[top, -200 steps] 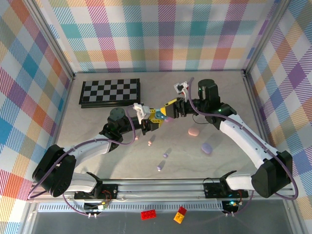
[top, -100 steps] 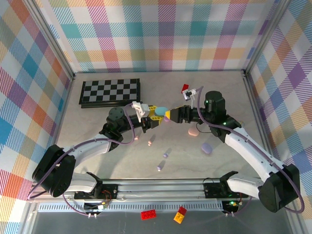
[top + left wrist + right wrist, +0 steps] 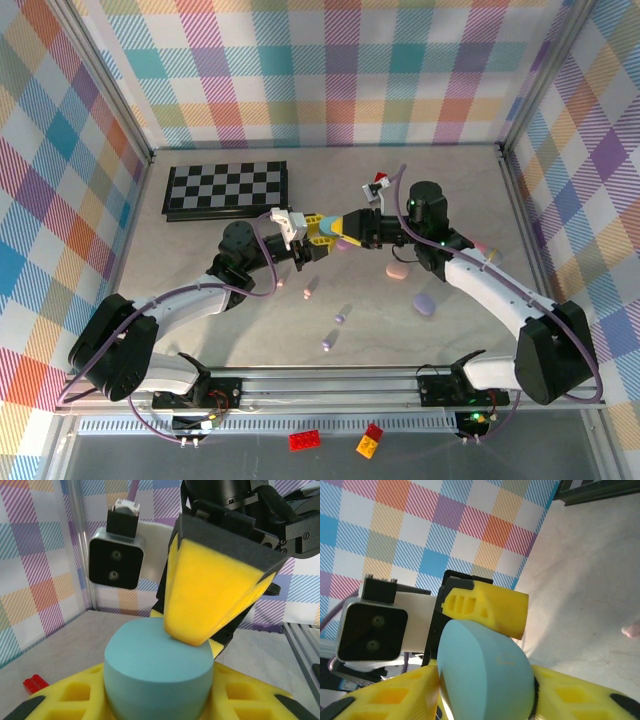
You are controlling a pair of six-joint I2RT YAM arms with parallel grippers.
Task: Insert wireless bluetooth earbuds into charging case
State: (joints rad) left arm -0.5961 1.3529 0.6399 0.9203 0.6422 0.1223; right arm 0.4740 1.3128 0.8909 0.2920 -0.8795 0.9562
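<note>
My left gripper (image 3: 318, 234) (image 3: 159, 696) is shut on a light blue charging case (image 3: 333, 224) (image 3: 155, 667), held above the table with its lid closed. My right gripper (image 3: 350, 228) (image 3: 485, 700) meets it from the right, and its yellow fingers (image 3: 215, 595) clamp the same case (image 3: 485, 672). Earbuds lie loose on the table below: two pink ones and two purple ones (image 3: 342, 317) (image 3: 327, 343). A pink case (image 3: 397, 270) and a purple case (image 3: 424, 303) rest shut under the right arm.
A folded chessboard (image 3: 227, 188) lies at the back left. A small red brick (image 3: 380, 181) (image 3: 35, 684) sits on the table behind the grippers. A red brick (image 3: 305, 439) and a yellow-red brick (image 3: 370, 440) lie beyond the front rail. Plaid walls enclose the table.
The right gripper drew back slightly, turned at the wrist, then came in again onto the blue case. The left gripper stayed nearly still with the case.
</note>
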